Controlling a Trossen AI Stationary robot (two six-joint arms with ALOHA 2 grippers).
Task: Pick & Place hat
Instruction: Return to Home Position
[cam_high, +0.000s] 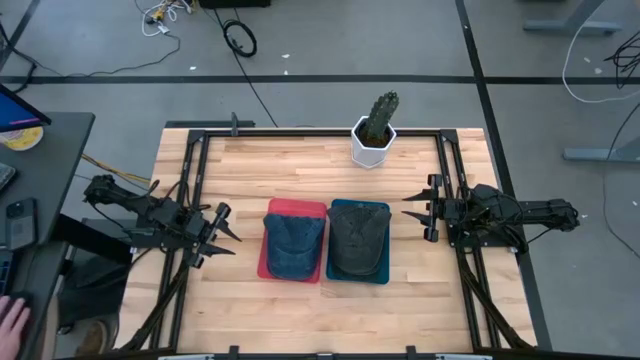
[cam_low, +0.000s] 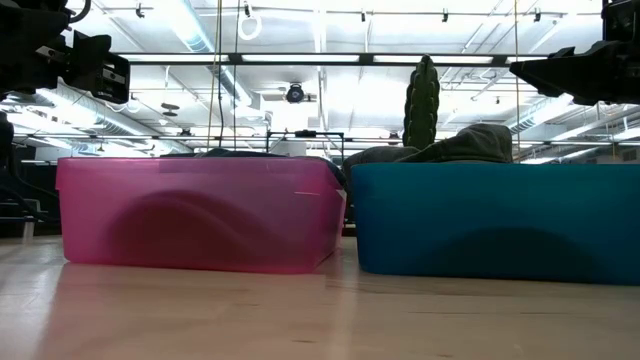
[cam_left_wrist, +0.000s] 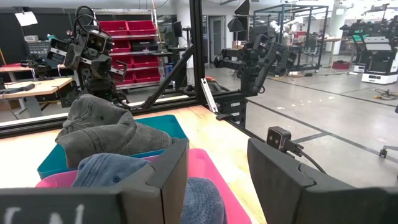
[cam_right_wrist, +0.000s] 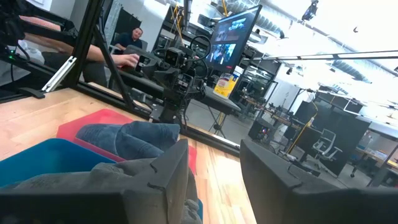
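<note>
A blue denim hat (cam_high: 293, 245) lies in a pink tray (cam_high: 268, 262), and a dark grey hat (cam_high: 357, 241) lies in a teal tray (cam_high: 335, 276) beside it on the table's middle. The denim hat (cam_left_wrist: 118, 169) and the grey hat (cam_left_wrist: 99, 130) show in the left wrist view, and both hats also show in the right wrist view as the denim hat (cam_right_wrist: 134, 138) and the grey hat (cam_right_wrist: 68, 180). My left gripper (cam_high: 222, 230) hovers open left of the pink tray. My right gripper (cam_high: 415, 207) hovers open right of the teal tray.
A white pot with a green cactus (cam_high: 375, 130) stands at the table's far edge, behind the trays. Black frame rails (cam_high: 195, 180) run along the table's left and right sides. Bare wood lies near the front edge (cam_high: 320, 320). A person's hand (cam_high: 12, 318) shows off the table at left.
</note>
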